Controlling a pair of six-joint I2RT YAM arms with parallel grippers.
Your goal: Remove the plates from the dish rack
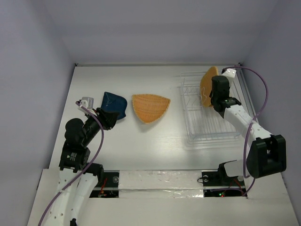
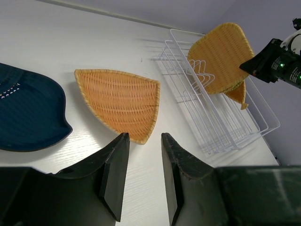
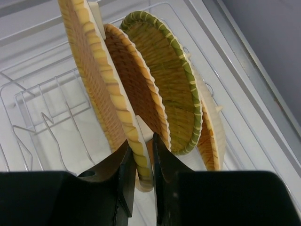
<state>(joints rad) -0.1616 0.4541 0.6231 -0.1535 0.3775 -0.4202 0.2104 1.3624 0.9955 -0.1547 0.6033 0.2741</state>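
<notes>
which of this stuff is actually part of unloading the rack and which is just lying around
Job: dish rack; woven plates standing in it; blue plate and orange plate, flat on the table; right gripper, clamping one racked plate's rim; left gripper, open.
Just there: purple cables.

The top camera looks steeply down from behind the arm bases over the whole white desk. The left wrist camera peers low past the left pincer toward the distant clear wire-divided dish rack. The right wrist camera sits close behind the right pincer among upright woven orange-yellow plates, seemingly inside that rack.
</notes>
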